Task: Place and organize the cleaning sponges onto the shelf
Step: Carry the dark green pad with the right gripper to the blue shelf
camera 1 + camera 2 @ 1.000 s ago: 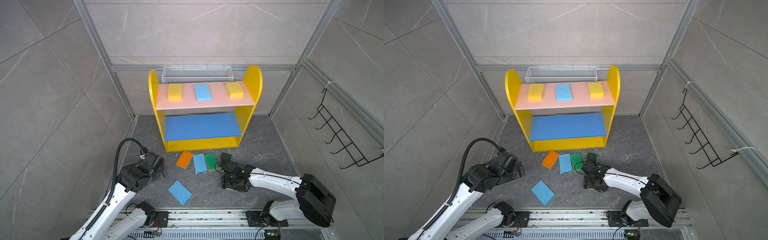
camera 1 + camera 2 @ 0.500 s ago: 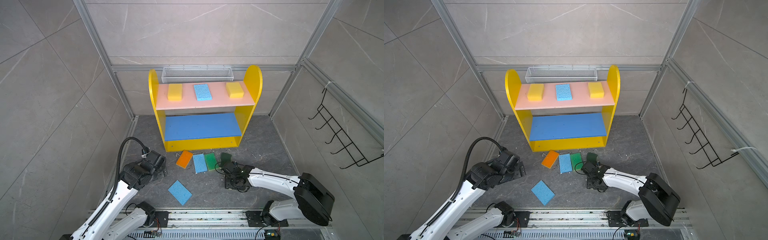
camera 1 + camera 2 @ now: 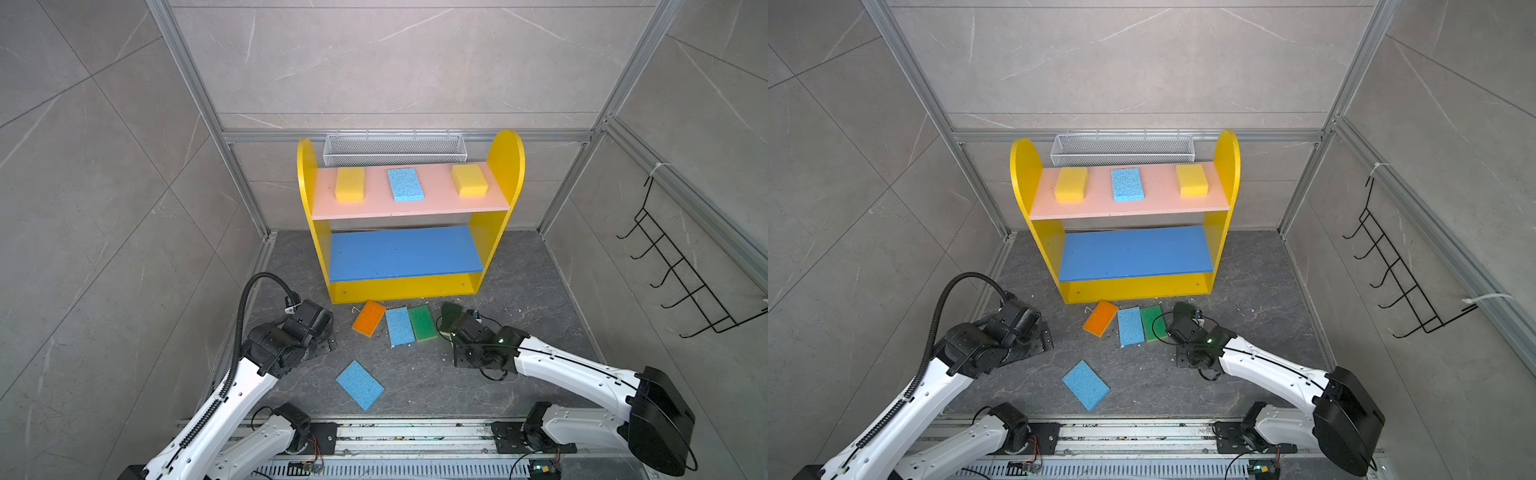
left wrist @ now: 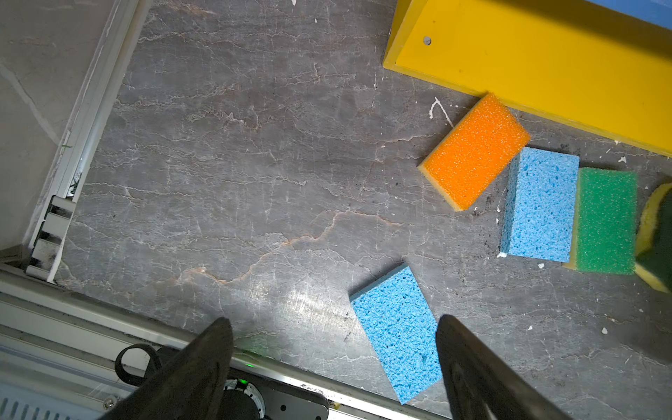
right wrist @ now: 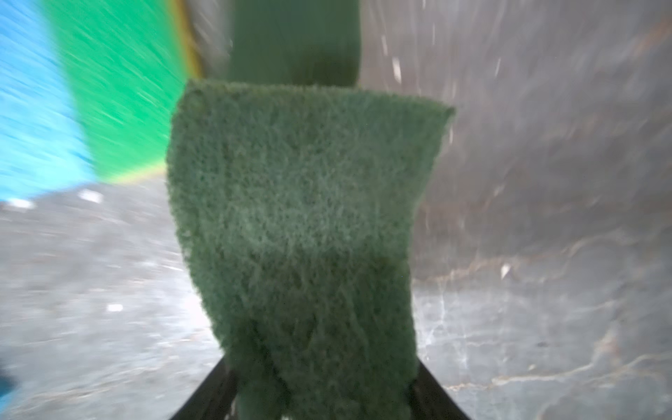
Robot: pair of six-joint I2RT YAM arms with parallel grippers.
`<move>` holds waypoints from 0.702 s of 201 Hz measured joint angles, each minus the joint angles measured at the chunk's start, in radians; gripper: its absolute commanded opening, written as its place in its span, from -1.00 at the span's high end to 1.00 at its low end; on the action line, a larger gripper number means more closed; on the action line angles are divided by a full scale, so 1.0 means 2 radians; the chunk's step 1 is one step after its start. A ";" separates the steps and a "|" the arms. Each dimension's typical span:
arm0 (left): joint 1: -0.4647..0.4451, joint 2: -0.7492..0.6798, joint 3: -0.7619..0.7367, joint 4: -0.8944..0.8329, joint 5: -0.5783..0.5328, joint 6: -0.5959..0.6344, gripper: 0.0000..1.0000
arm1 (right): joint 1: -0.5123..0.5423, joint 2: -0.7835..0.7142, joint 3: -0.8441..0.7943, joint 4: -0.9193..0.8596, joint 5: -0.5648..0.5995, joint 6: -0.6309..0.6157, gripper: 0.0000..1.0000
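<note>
Since the earlier frame, the right gripper (image 3: 456, 329) has been closed on a dark green sponge (image 5: 302, 218); the left arm (image 3: 249, 386) has barely shifted. In both top views, two yellow sponges (image 3: 350, 185) and a light blue sponge (image 3: 405, 185) are seen on the pink board (image 3: 436, 203) of the shelf (image 3: 505, 166); the blue board (image 3: 403, 253) is bare. An orange sponge (image 3: 369, 318), another light blue sponge (image 3: 400, 326) and a bright green sponge (image 3: 423, 323) lie on the table (image 3: 415, 386) before it. In the left wrist view, the left gripper (image 4: 331, 323) is shown, jaws apart and empty, near a loose light blue sponge (image 4: 396, 334). In the right wrist view, the jaws are clamped on the dark green sponge. Pick-up is judged in hand; a clean lift and a carry to the blue board are called for. The table is dark veined stone, enclosed by grey tiled walls (image 3: 374, 62).
</note>
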 measured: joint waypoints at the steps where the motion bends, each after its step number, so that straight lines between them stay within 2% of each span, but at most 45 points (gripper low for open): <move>1: 0.000 0.000 0.000 0.000 0.000 0.000 -0.80 | 0.000 0.000 0.001 0.000 0.001 -0.001 -0.17; 51: 0.000 -0.011 -0.002 0.000 0.000 0.000 -0.80 | 0.000 -0.001 0.066 -0.005 0.030 -0.031 -0.13; 105: 0.000 -0.032 -0.012 0.000 -0.001 0.000 -0.80 | 0.000 0.000 0.088 -0.021 0.050 -0.059 -0.16; 141: 0.000 -0.028 -0.012 0.001 0.000 0.000 -0.80 | -0.024 0.005 0.145 -0.018 0.065 -0.095 -0.17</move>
